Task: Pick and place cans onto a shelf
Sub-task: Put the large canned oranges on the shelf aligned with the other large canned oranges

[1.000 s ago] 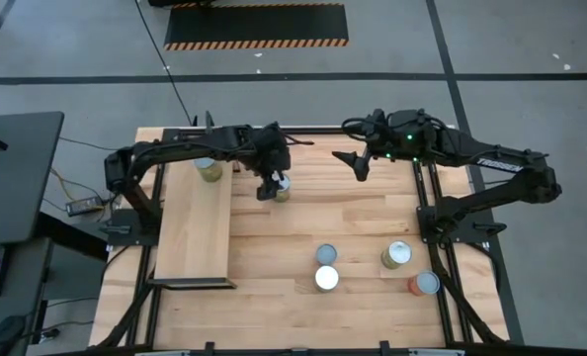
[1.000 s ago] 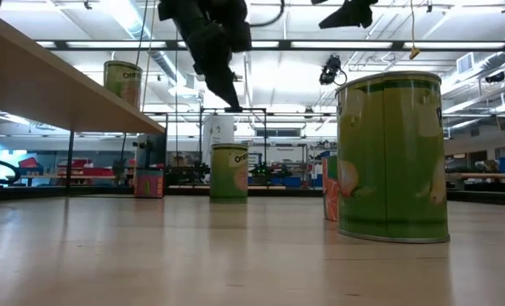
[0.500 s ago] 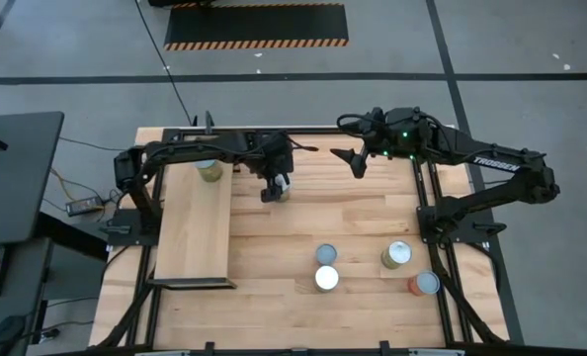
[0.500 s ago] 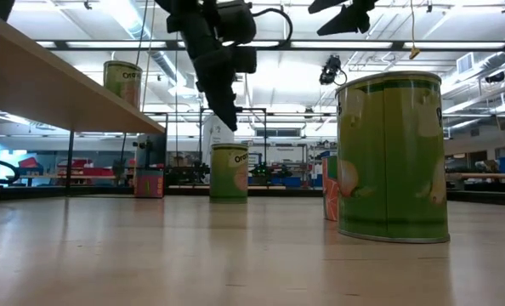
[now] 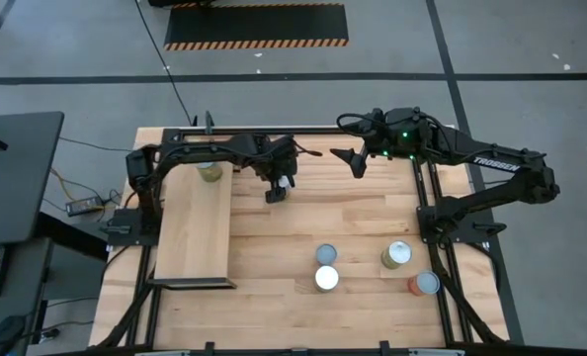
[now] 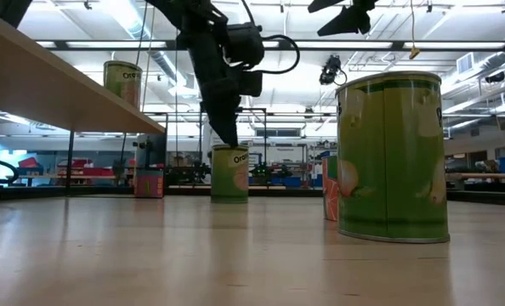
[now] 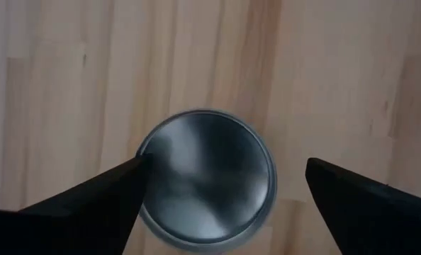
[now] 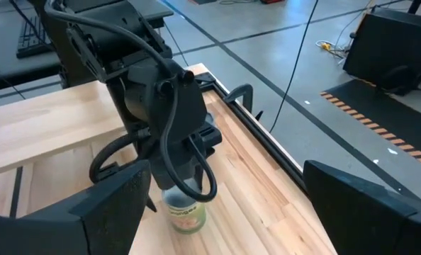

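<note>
My left gripper (image 5: 277, 191) is open and points down over an olive-green can (image 6: 229, 174) that stands on the table's far middle. In the left wrist view its fingers stand on either side of the can's silver top (image 7: 207, 177). In the low view their tips are level with the can's rim. Another green can (image 5: 209, 170) stands on the far end of the light-wood shelf (image 5: 195, 232). My right gripper (image 5: 356, 163) is open and empty, raised over the table's far right part.
Several cans stand on the near right part of the table: a bluish one (image 5: 325, 254), a silver-topped one (image 5: 326, 278), a green one (image 5: 396, 255) and an orange-red one (image 5: 424, 285). The shelf's near part is bare board.
My left gripper has come down toward the green can at the far middle, until its open fingers stand around the can's top. The can has stayed where it was.
</note>
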`<act>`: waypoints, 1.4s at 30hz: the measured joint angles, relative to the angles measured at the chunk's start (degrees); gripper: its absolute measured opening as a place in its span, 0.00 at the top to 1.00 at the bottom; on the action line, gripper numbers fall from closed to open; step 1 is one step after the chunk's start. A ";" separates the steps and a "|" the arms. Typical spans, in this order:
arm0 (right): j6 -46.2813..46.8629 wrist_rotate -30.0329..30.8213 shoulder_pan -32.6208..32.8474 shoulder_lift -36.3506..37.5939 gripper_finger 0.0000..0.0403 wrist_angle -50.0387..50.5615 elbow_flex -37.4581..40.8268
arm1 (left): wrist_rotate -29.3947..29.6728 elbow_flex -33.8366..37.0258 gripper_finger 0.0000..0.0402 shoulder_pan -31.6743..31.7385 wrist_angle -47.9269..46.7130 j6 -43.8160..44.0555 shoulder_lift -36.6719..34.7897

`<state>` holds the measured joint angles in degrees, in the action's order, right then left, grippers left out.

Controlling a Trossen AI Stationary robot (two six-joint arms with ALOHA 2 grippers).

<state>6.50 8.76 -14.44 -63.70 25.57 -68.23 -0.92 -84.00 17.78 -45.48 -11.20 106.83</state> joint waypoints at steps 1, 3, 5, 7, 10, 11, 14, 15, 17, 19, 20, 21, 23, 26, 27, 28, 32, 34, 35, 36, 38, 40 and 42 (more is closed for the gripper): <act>0.00 0.01 0.00 0.00 0.06 -0.01 0.00 | 0.20 -0.02 0.03 0.02 -0.35 0.04 -0.27; 0.00 0.01 0.00 0.00 0.06 -0.01 0.00 | 1.06 -0.65 0.03 0.00 -1.16 0.03 -0.84; -0.02 0.01 -0.02 0.00 0.06 -0.03 0.00 | 1.33 -1.10 0.03 0.00 -1.54 0.05 -1.46; -0.07 0.04 -0.14 0.00 0.06 -0.01 0.00 | 1.42 -1.16 0.03 0.02 -1.47 0.05 -1.49; -0.02 0.04 -0.39 0.00 0.06 0.01 0.00 | 1.57 -1.16 0.03 0.63 -1.06 -0.43 -0.90; -0.02 0.05 -0.39 0.00 0.06 0.01 0.00 | 1.56 -1.19 0.03 0.80 -0.54 -0.43 -0.42; 0.06 0.12 -0.39 0.00 0.06 0.03 0.00 | 1.88 -1.06 0.03 1.22 0.02 -0.43 0.92; 0.30 0.12 -0.39 0.00 0.06 0.09 0.00 | 2.03 -1.10 0.03 1.27 1.01 -0.39 1.23; 0.92 0.10 -0.39 0.00 0.06 0.15 0.00 | 2.00 -1.10 0.03 1.55 0.62 -0.41 1.98; 1.27 0.11 -0.39 0.00 0.06 0.26 0.00 | 1.96 -1.10 0.03 1.55 0.64 -0.40 2.98; 1.29 0.11 -0.39 0.00 0.06 0.28 0.00 | 1.94 -1.10 0.03 1.55 0.59 -0.40 3.28; 1.29 0.12 -0.39 0.00 0.06 0.25 0.00 | 1.96 -1.10 0.03 1.55 0.68 -0.44 3.52; 1.29 0.12 -0.39 0.00 0.06 0.25 0.00 | 1.99 -1.12 0.03 1.55 1.41 -0.54 4.17; 1.29 0.12 -0.39 0.00 0.06 0.25 0.00 | 2.15 -1.10 0.03 1.55 0.95 -0.87 4.91; 1.27 0.12 -0.39 0.00 0.06 0.25 0.00 | 2.19 -1.10 0.04 1.46 0.97 -1.23 4.90; 1.17 0.12 -0.39 0.00 0.06 0.26 0.00 | 2.29 -1.10 0.06 1.33 0.95 -1.43 4.84; -0.10 0.17 -0.39 0.00 0.06 0.19 0.00 | 3.07 -1.12 0.19 0.96 -1.29 -1.49 4.57; -0.59 0.30 -0.39 0.00 0.06 0.17 0.00 | 3.12 -1.18 0.23 0.88 -4.08 -1.42 3.86; -0.69 0.53 -0.39 0.00 0.06 0.15 0.00 | 3.08 -1.66 0.23 0.71 -5.89 -1.11 3.27; -0.89 0.60 -0.45 0.00 0.06 0.15 0.00 | 3.03 -2.60 0.23 0.66 -8.05 -0.80 2.49; -1.13 0.62 -0.74 0.00 0.06 0.00 0.00 | 2.47 -5.18 0.23 0.57 -11.68 -0.17 -0.07; -1.14 0.63 -1.17 0.00 0.06 -0.01 0.00 | 2.18 -8.24 0.23 0.55 -15.71 -0.14 -2.60; -1.12 0.60 -1.67 0.00 0.06 -0.01 0.00 | 2.18 -11.76 0.23 0.57 -20.58 -0.83 -4.52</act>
<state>5.39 9.37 -16.11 -63.70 25.56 -68.23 1.26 -95.76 18.35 -66.07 -12.04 102.31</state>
